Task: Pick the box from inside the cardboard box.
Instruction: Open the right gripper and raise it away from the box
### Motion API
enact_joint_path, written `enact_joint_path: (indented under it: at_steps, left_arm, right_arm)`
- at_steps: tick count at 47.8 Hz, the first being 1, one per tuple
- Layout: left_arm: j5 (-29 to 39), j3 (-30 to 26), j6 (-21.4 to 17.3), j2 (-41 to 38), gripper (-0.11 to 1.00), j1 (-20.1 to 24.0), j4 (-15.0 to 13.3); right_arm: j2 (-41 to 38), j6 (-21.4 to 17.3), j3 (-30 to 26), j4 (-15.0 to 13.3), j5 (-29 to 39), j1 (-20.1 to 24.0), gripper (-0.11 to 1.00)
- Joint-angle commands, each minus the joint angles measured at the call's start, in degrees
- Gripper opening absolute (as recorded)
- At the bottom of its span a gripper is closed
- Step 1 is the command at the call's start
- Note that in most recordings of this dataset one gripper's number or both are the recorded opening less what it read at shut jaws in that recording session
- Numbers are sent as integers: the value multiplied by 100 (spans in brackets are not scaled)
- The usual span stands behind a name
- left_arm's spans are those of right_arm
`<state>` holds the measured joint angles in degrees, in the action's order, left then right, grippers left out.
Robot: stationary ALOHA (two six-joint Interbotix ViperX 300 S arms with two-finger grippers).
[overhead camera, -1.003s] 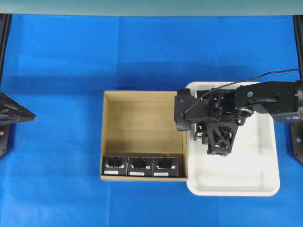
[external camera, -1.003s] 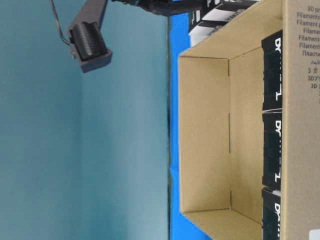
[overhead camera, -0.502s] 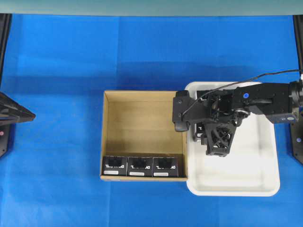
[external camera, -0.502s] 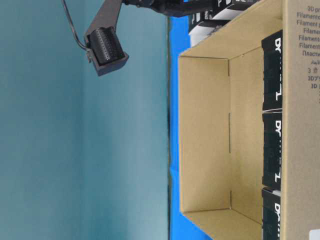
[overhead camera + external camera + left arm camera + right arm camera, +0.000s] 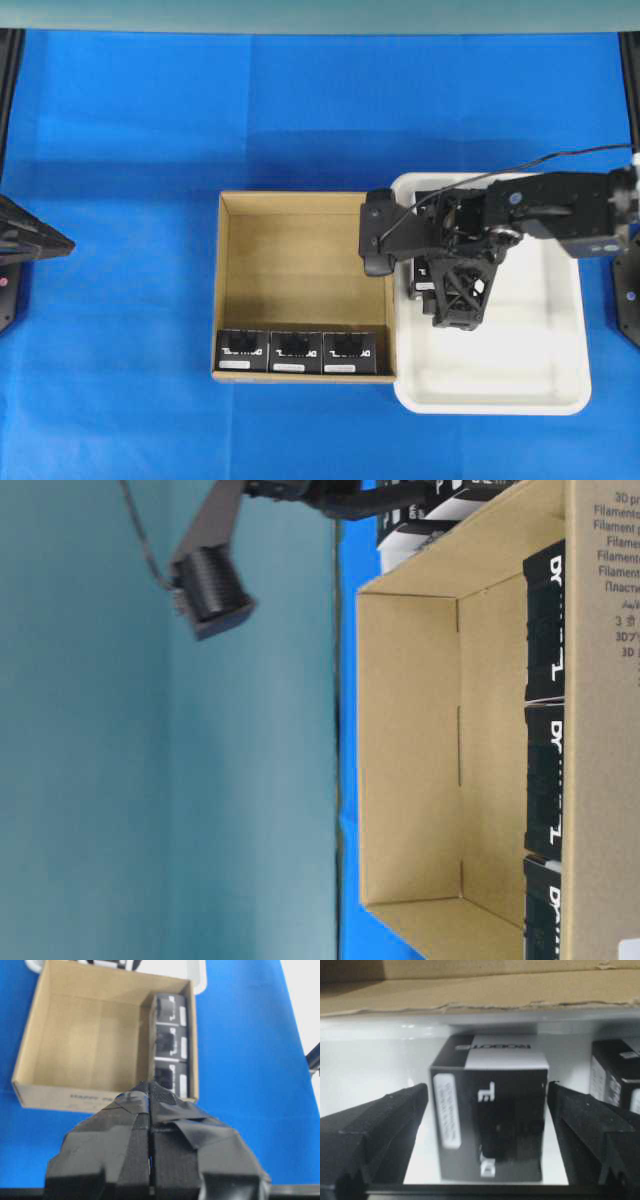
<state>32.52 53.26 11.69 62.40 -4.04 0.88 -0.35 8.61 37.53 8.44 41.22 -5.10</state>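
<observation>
Right hand (image 5: 485, 1110) spread wide around a black box (image 5: 492, 1115) in the white tray (image 5: 540, 385) beside the cardboard box (image 5: 300, 270) — lift straight up, clear before swinging away.

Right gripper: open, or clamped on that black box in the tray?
Open. In the wrist view the right gripper has a gap on each side of the black box, which stands in the white tray.

A black box (image 5: 490, 1115) stands between the gripper (image 5: 485, 1125) fingers, seemingly untouched, in a white tray (image 5: 380, 1065)
</observation>
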Motion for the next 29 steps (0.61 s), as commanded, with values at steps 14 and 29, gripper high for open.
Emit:
enact_joint_path:
  at_steps: [14, 29]
  left_arm:
    - [-53, -167, 0, -53, -7, 0, 9]
    - [-53, -141, 0, -62, -7, -9, 9]
  right_arm:
    - [1327, -18, -439, -18, 773, -404, 94]
    - [2338, 9, -316, -9, 765, -677, 94]
